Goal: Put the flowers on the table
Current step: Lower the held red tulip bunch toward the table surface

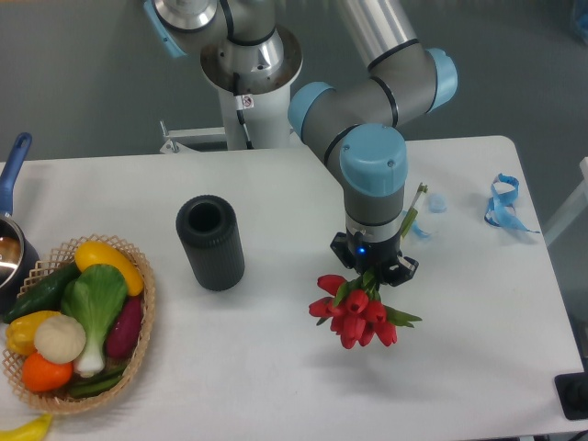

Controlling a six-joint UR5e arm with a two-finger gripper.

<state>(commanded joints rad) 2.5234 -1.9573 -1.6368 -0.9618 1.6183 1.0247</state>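
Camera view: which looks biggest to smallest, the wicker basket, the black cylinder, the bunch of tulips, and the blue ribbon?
1. Wicker basket
2. Black cylinder and flowers: they look much alike, so no ranking between them.
3. Blue ribbon, clearly smallest.

I see a black cylinder [210,243] standing upright, a wicker basket [140,342] of colourful vegetables at the left edge, a blue-handled pot [11,241] behind it, and a blue ribbon [505,204] far right.
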